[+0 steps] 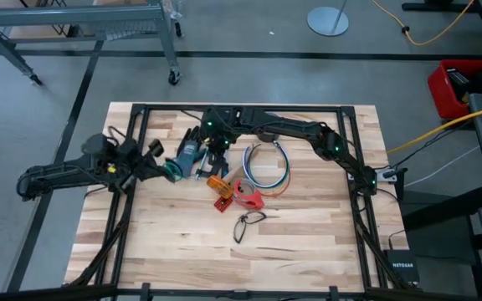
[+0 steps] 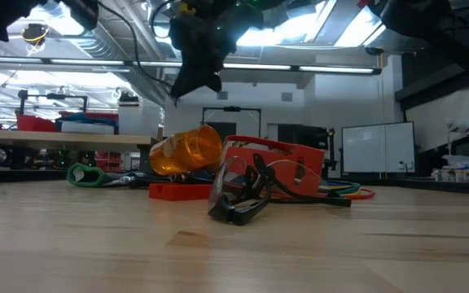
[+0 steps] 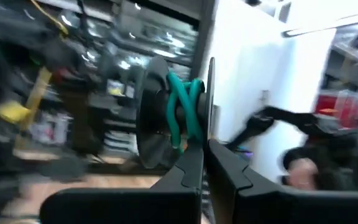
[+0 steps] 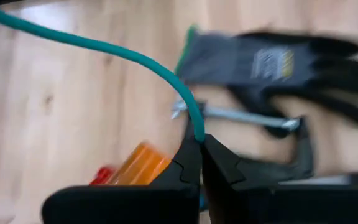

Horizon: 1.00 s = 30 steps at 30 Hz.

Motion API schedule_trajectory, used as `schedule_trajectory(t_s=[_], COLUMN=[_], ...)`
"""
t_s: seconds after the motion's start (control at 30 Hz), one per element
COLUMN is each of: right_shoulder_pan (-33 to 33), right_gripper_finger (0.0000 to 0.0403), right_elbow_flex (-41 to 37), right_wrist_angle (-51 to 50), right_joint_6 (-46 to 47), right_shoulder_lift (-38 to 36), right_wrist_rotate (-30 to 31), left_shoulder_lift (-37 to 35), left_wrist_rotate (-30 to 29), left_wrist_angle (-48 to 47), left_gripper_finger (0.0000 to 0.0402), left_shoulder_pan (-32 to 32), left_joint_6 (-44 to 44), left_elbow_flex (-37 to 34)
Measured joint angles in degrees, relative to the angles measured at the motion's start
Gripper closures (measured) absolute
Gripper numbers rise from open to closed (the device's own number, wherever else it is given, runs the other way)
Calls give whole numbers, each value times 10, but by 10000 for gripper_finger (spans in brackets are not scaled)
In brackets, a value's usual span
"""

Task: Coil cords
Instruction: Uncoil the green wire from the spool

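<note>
A loose loop of blue, white and orange cords [image 1: 266,167] lies flat on the wooden table right of centre, and shows in the low view [image 2: 344,192] behind the red holder. My left gripper [image 1: 157,151] [image 3: 204,148] is at the table's left, tipped slightly upward and shut on the rim of a black spool of green cord [image 3: 182,109]. The cord stands in a few bends above the fingertips. My right gripper [image 1: 216,157] [image 4: 201,142] [image 2: 177,89] reaches in from the far side, slants down and is shut on a green cord [image 4: 110,50]. The high view does not show how the cord runs between the two. My left gripper pinches the rim of a black spool of green cord [image 3: 192,132] between its two fingertips. Above them the cord rises in a few close bends, clear of the table, between the spool's discs. My right gripper pinches a single strand of the green cord [image 4: 197,127] at its fingertips, coming from above and slanting down. From the fingers the strand runs away in a smooth curve, lifted clear of the table.
Below the right gripper lie a grey-and-black glove [image 4: 272,62] [image 1: 188,157] and a metal clamp [image 4: 247,118]. Near the table's middle are an orange bottle [image 1: 217,183] [image 2: 187,150], a red holder [image 1: 246,195] [image 2: 271,159] and dark safety glasses [image 1: 248,222] [image 2: 238,199].
</note>
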Motion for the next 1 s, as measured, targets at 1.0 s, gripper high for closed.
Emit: schedule_trajectory(t_s=[1.0], right_shoulder_pan=[-17], right_gripper_finger=[400], right_elbow_flex=[-3], right_wrist_angle=[-333], right_joint_6=[-19], right_shoulder_lift=[0], right_wrist_rotate=[102], left_shoulder_lift=[-2], left_wrist_rotate=[-51], left_wrist_angle=[-444], left_gripper_finger=[401], left_shoulder_pan=[0], left_joint_6=[-18], left_elbow_flex=[-1])
